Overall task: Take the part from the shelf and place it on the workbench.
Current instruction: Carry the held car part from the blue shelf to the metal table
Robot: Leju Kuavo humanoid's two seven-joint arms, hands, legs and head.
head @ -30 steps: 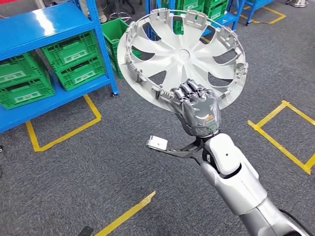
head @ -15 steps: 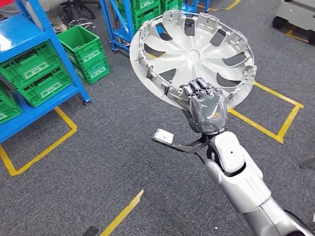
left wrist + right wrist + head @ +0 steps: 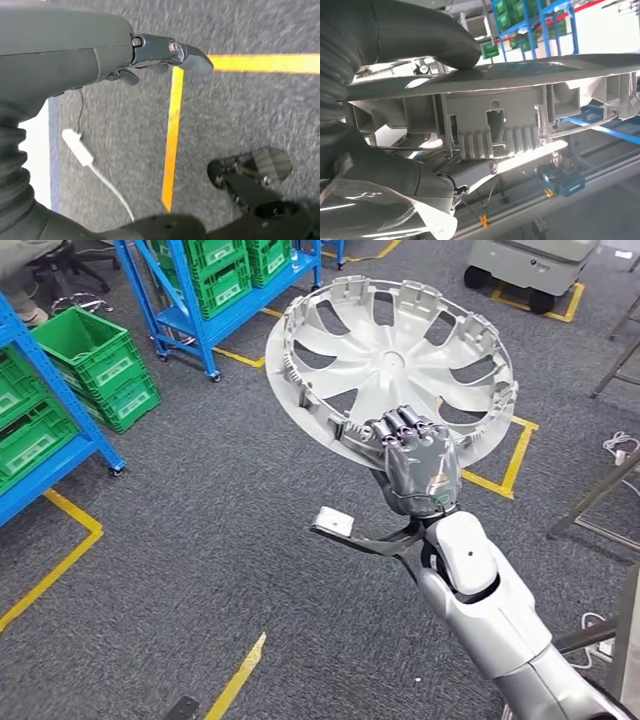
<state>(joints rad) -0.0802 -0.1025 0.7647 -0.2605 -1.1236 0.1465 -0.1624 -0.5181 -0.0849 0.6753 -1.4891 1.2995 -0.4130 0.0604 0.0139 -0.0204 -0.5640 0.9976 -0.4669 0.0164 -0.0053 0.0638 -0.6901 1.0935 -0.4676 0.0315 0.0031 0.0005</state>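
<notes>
On your far left stands the blue shelf (image 3: 45, 455), its green crates (image 3: 102, 370) set back behind the yellow floor tape (image 3: 53, 565). A second blue rack (image 3: 219, 300) sits farther back, and between the two stands a stack of green crates on the floor.

Moving toward the middle, the part, a silver wheel cover (image 3: 389, 365), is held up in the air above the carpet, well apart from both racks, tilted with its ribbed inner side facing you. Your right hand (image 3: 415, 460) grips it at the near rim, fingers curled over the edge; in the right wrist view the thumb (image 3: 414, 35) lies on one face of the rim.

To your right, dark table legs (image 3: 596, 490) and a grey cart (image 3: 528, 265) narrow the room.

Your left hand (image 3: 113, 50) hangs over the floor holding nothing, fingers extended.
</notes>
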